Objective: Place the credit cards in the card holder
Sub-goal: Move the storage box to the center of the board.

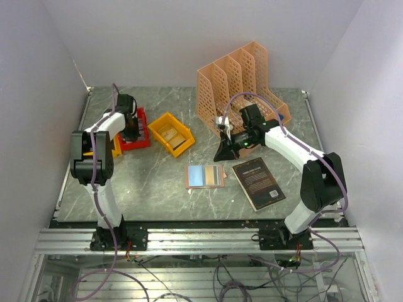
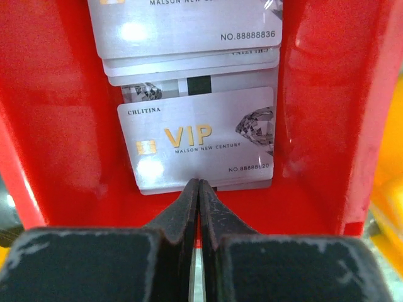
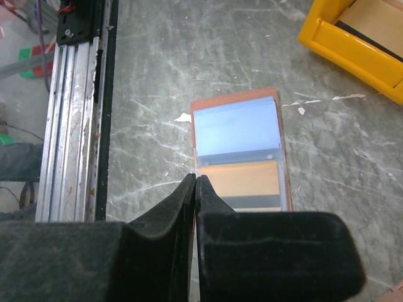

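Where the left arm dips into the red bin (image 2: 56,126), item one: the credit cards (image 2: 195,135), a loose stack of silver-grey VIP cards lying flat on the bin floor, overlapping lengthwise.

Left gripper (image 2: 199,184): fingers pressed together, tips at the near edge of the top card. Whether that edge is pinched between them or only touched cannot be told at this angle.

Item two: the card holder (image 1: 204,175), salmon-pink, lying open and flat on the grey marbled table (image 1: 151,182). It sits between the yellow bin (image 1: 171,133) and the black book (image 1: 258,182), touching neither, with a pale blue face and a tan face showing side by side.

Right gripper (image 3: 195,179): fingers closed on nothing, hanging above the table near the holder's edge.

Peach lattice file organizer (image 1: 236,82): upright at the far side, behind the right arm.
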Motion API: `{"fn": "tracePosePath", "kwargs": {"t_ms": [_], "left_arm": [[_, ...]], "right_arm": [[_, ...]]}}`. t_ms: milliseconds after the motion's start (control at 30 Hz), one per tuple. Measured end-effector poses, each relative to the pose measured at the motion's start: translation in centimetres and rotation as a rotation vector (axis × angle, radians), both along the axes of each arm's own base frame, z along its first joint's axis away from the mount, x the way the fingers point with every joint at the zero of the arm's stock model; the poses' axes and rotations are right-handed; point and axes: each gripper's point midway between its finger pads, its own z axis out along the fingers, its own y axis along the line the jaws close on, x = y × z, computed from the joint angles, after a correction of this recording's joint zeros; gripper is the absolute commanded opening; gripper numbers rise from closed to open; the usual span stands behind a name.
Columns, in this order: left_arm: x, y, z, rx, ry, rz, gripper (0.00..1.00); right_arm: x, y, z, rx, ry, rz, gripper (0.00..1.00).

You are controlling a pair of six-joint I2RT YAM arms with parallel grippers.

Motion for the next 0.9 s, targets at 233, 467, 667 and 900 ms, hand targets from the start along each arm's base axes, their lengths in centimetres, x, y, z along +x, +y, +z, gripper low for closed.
{"fn": "tracePosePath", "kwargs": {"t_ms": [233,467,667,900], "left_arm": [[-2.5,-1.6,-1.0,-0.094,0.037,0.0,0.1],[-3.9,-4.5,0.2,-0.187,0.013,-0.043,0.1],[-5.9,-6.0,0.3,-0.228,0.007,-0.048,0.1],[-7.8,-5.8,-0.5,-0.244,-0.003,0.019,0.11]], "right_arm": [[0.0,0.0,-0.2,-0.005,0.005,0.005,0.02],[0.0,0.0,-0.2,-0.005,0.003,0.006,0.02],[0.1,0.0,-0.4,-0.009,0.01,0.007,0.03],[0.0,0.0,-0.6,-0.012,0.014,0.009,0.03]]}}
